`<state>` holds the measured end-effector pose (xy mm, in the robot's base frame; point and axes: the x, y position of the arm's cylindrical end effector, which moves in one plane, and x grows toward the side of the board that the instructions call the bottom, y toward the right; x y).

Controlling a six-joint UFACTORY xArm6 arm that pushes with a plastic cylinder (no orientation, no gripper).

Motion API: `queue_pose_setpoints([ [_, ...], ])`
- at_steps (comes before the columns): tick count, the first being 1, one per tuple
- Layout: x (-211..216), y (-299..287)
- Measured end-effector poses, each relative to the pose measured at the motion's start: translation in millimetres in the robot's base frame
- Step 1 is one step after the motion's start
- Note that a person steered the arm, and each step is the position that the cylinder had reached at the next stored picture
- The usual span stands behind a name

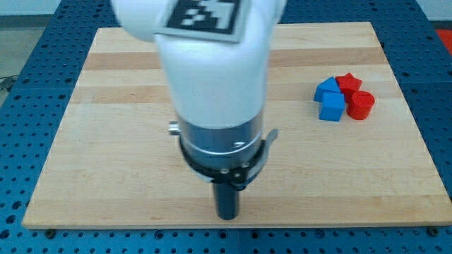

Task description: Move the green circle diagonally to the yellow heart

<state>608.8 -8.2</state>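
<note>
The green circle and the yellow heart do not show in the camera view; the white arm body (212, 70) covers the middle of the board and may hide them. My tip (227, 216) is at the bottom centre of the wooden board (106, 141), near its bottom edge. It touches no visible block. The visible blocks lie far to the view's right of my tip.
A cluster of blocks sits at the right: a blue block (325, 89), a blue cube-like block (332, 106), a red star-like block (347, 83) and a red cylinder (361, 104). A blue perforated table (21, 63) surrounds the board.
</note>
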Motion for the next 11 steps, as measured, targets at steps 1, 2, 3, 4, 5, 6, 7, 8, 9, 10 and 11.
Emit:
queue_pose_setpoints([
  [1, -0.1, 0.1],
  [2, -24.6, -16.4],
  [3, -52.6, -34.2],
  [4, -73.6, -34.4],
  [5, -105.7, -34.4],
  [6, -127.4, -34.6],
  [7, -129.9, -36.6],
  [8, -104.9, -47.6],
  [9, -99.9, -49.1],
  [10, -121.1, -59.0],
  [11, -160.1, -76.6],
])
